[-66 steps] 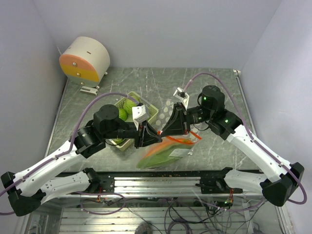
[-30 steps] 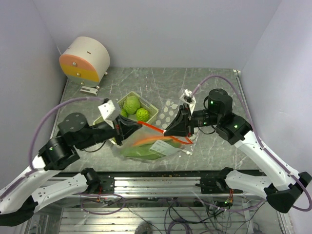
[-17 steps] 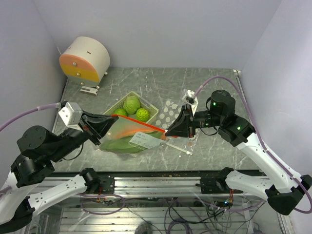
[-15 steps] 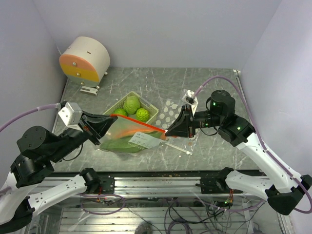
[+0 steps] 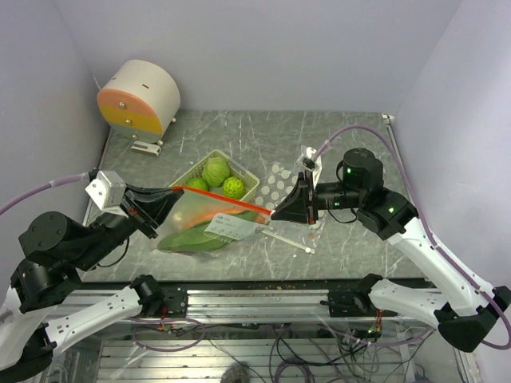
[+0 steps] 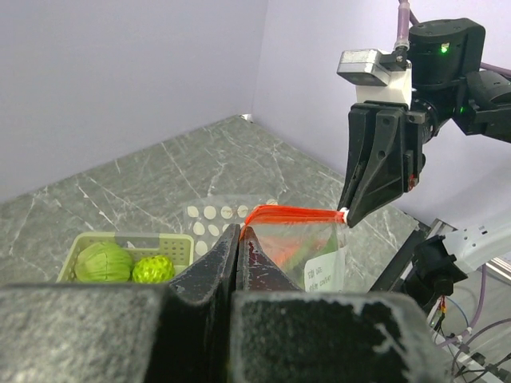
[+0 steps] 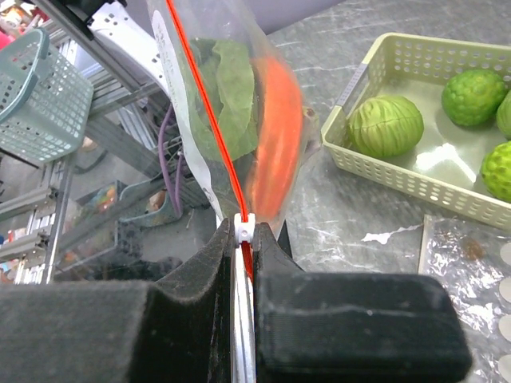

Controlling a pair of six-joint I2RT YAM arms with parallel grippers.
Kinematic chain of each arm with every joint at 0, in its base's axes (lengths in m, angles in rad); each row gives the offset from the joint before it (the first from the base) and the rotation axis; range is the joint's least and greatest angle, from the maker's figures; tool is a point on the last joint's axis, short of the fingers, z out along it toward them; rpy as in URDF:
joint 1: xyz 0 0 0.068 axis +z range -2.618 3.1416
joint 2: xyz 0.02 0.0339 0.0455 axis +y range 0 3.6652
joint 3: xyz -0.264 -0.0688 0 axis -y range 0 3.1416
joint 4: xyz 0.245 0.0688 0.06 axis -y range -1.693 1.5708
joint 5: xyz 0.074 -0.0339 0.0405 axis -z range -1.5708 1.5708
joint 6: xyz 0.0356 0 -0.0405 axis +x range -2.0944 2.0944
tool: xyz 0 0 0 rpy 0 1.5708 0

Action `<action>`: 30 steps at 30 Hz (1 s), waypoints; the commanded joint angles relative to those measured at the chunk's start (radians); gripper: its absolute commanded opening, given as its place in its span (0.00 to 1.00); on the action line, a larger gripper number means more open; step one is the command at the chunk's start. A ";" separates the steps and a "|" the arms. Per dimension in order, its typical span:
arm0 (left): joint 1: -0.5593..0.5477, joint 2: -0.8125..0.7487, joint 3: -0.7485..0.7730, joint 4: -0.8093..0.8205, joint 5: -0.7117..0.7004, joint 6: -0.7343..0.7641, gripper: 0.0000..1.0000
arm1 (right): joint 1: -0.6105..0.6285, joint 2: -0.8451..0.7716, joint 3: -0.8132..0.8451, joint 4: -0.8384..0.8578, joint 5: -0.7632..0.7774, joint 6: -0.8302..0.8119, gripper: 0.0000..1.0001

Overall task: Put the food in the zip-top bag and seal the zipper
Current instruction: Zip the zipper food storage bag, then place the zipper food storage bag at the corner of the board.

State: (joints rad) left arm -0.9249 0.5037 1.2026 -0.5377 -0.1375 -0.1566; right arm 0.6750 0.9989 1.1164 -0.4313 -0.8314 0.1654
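Note:
The clear zip-top bag [image 5: 209,230] hangs stretched between my two grippers by its red zipper strip [image 5: 227,203]. Inside it lie an orange carrot [image 7: 275,136] and its green leaves [image 7: 227,96]. My left gripper [image 5: 174,192] is shut on the strip's left end, as the left wrist view [image 6: 239,232] shows. My right gripper [image 5: 275,214] is shut on the right end, at the white slider [image 7: 246,227]. Smooth and bumpy green balls [image 5: 215,171] sit in the pale-green basket [image 5: 250,180] behind the bag. The small red-orange piece is not visible.
A round white, orange and pink device [image 5: 137,96] stands at the back left. A clear sheet with white dots [image 5: 275,185] lies right of the basket. A clear plastic piece [image 5: 291,236] lies under my right gripper. A teal basket [image 7: 40,96] stands beyond the table's front edge.
My left gripper has drawn away to the left along the red zipper strip, stretching the bag's top straight. The bag swung left with it. My right gripper has barely moved.

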 commanded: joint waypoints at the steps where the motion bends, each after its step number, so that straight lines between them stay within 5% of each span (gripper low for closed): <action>1: 0.003 -0.022 0.042 0.056 -0.040 0.022 0.07 | -0.003 -0.012 0.009 -0.035 0.056 -0.016 0.00; 4: 0.004 -0.027 0.034 0.055 -0.043 0.021 0.07 | -0.003 -0.001 0.019 -0.036 0.089 -0.015 0.04; 8: 0.003 -0.030 0.028 0.057 -0.053 0.016 0.07 | -0.004 -0.008 0.022 0.029 0.119 0.029 0.32; 12: 0.003 -0.028 0.022 0.065 -0.085 0.004 0.07 | -0.004 -0.025 0.030 0.136 0.271 0.170 0.72; 15: 0.003 -0.023 0.025 0.071 -0.139 -0.009 0.07 | -0.004 -0.045 0.025 0.188 0.372 0.240 0.88; 19: 0.003 0.001 0.053 0.021 -0.377 -0.032 0.07 | -0.005 -0.071 -0.003 0.203 0.511 0.255 0.99; 30: 0.004 0.111 -0.030 0.155 -1.123 0.109 0.07 | -0.005 0.020 -0.085 0.228 0.463 0.258 0.99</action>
State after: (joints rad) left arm -0.9249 0.5591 1.1957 -0.5056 -0.9398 -0.1398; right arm 0.6735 0.9989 1.0622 -0.2367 -0.3656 0.4118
